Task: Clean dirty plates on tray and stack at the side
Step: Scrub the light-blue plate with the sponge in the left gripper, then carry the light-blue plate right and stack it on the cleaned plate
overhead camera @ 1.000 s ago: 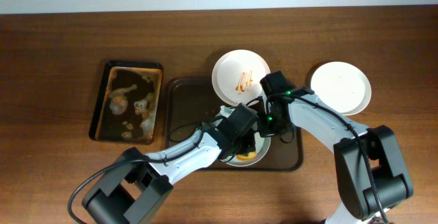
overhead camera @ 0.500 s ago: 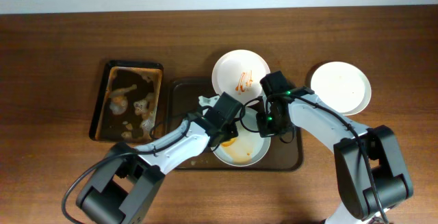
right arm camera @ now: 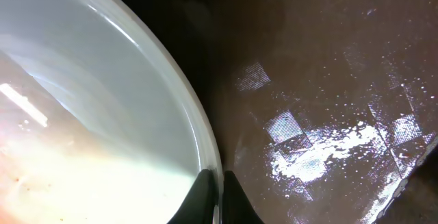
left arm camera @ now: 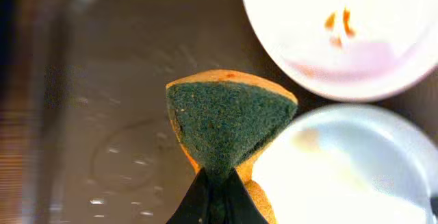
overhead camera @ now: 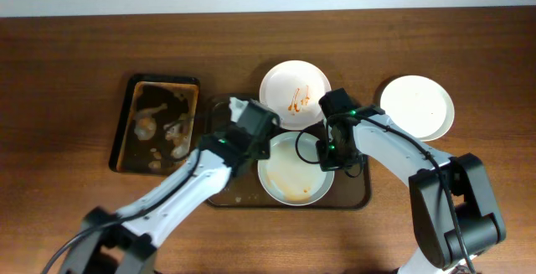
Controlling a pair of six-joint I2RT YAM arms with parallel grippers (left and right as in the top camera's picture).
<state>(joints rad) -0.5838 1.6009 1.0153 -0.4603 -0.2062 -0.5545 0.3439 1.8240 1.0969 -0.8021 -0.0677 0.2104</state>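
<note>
A pale mint-green plate (overhead camera: 293,168) lies on the dark-brown tray (overhead camera: 352,197), with a faint orange smear near its front. My right gripper (overhead camera: 328,158) is shut on its right rim (right arm camera: 205,148). My left gripper (overhead camera: 249,116) is shut on a sponge (left arm camera: 229,125), green pad over orange, held above the tray's left part, apart from the mint plate (left arm camera: 356,169). A white plate (overhead camera: 295,95) with orange-red sauce overlaps the tray's far edge and shows in the left wrist view (left arm camera: 342,32). A clean white plate (overhead camera: 417,106) lies on the table at the right.
A narrower black tray (overhead camera: 156,125) with brown liquid and scraps lies at the left. The brown tray's floor (right arm camera: 328,101) is wet. The wooden table (overhead camera: 75,73) extends around both trays.
My left gripper has lifted the sponge off the mint plate and moved it left and away, over the tray's left part. The plate's orange smear looks about the same. The right arm has not moved.
</note>
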